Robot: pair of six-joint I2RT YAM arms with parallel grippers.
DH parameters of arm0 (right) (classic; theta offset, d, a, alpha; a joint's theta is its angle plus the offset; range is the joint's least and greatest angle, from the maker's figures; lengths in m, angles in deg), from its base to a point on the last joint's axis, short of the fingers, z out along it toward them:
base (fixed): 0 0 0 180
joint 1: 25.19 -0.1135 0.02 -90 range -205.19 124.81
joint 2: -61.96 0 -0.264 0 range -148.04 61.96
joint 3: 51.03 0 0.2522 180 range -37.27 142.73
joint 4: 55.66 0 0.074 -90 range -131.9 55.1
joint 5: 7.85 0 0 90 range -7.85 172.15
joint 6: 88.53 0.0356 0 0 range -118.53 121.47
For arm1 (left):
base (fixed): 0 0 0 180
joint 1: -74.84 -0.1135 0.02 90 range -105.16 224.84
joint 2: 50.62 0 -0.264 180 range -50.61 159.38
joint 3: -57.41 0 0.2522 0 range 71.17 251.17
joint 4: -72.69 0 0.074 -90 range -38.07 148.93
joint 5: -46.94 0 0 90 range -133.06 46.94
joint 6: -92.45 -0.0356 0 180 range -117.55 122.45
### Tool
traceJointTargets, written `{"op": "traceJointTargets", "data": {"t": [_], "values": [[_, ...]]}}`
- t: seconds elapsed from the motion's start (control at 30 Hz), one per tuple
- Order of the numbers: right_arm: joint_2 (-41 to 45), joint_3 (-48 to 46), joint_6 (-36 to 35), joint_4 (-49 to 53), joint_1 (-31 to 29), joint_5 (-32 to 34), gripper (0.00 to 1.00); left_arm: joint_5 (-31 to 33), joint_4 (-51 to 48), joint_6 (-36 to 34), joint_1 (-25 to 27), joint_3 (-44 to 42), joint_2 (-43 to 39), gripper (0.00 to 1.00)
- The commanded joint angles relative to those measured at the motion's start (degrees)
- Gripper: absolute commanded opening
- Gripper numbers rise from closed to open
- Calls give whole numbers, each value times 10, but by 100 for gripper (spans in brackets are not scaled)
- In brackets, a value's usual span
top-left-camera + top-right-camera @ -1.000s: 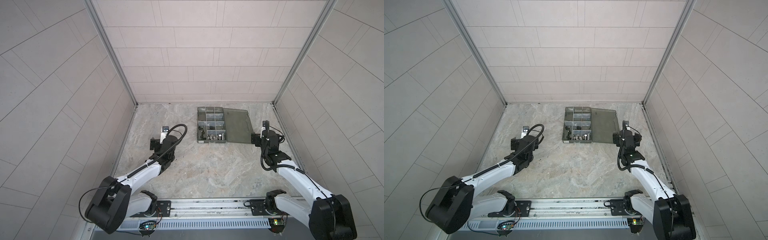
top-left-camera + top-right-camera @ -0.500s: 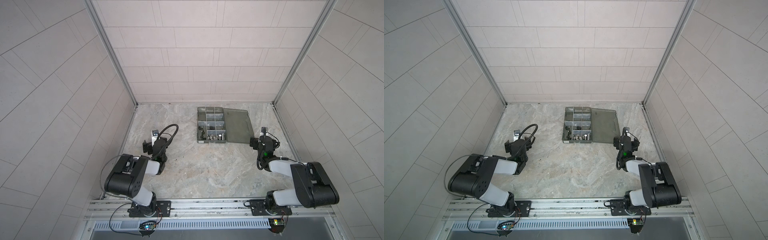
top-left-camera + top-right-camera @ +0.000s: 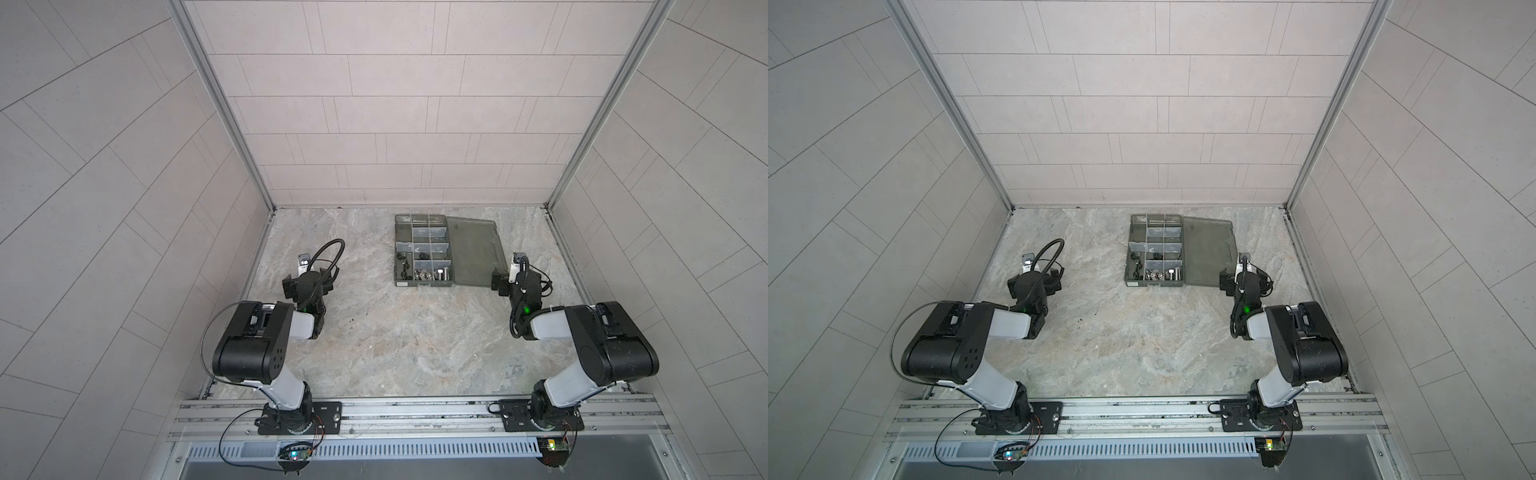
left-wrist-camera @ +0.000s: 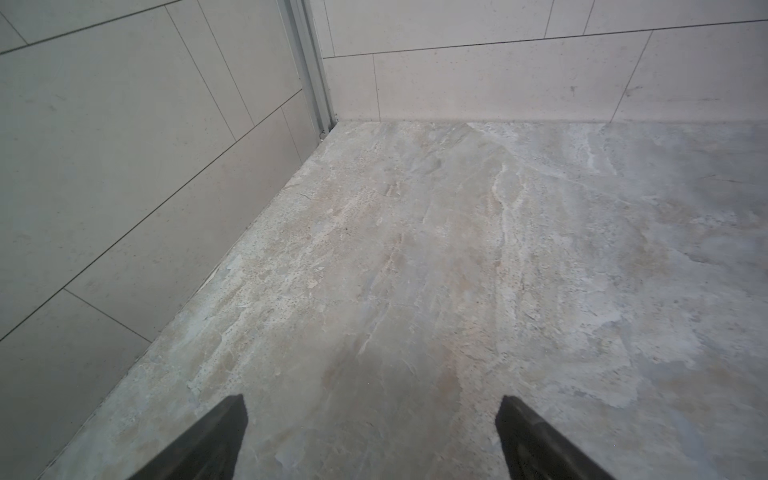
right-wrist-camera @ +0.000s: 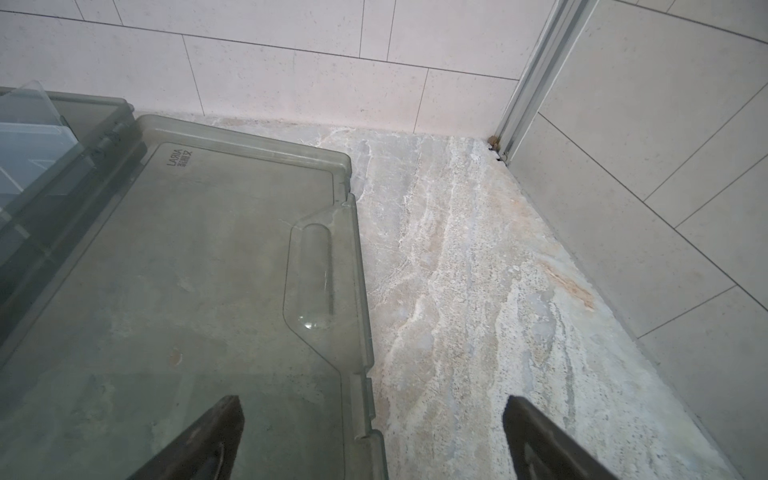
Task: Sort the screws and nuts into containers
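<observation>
The smoky-grey organizer box (image 3: 396,250) (image 3: 1128,249) lies at the back middle of the table, its lid (image 3: 473,253) (image 3: 1207,251) (image 5: 187,270) folded flat to the right. Its containers are split by light dividers (image 3: 430,249). Silver screws (image 3: 443,274) (image 3: 1174,273) lie in the front right compartment. Silver nuts (image 3: 422,274) (image 3: 1154,274) and black nuts (image 3: 403,272) fill the compartments beside it. My left gripper (image 3: 308,279) (image 4: 372,415) is open over bare table, far left of the box. My right gripper (image 3: 517,282) (image 5: 372,415) is open, straddling the lid's front right edge and holding nothing.
Tiled walls close in the marble table (image 3: 415,353) on the left, back and right. A few dark specks (image 3: 352,320) lie on the table near the left arm. Both arm bases sit on the front rail (image 3: 415,409).
Both arms have folded back over their bases, with elbows raised. The left gripper has drawn back to the left. Both grippers stay open.
</observation>
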Motion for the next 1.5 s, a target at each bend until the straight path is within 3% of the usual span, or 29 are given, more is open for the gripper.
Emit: {"op": "traceJointTargets", "data": {"t": [0.0, 1.47], "values": [[-9, -5, -15, -27, 3, -10, 99, -10, 3, 8, -2, 4, -8, 100], [-8, -3, -21, -22, -2, -4, 99, -8, 13, 2, 5, -3, -10, 100]]}}
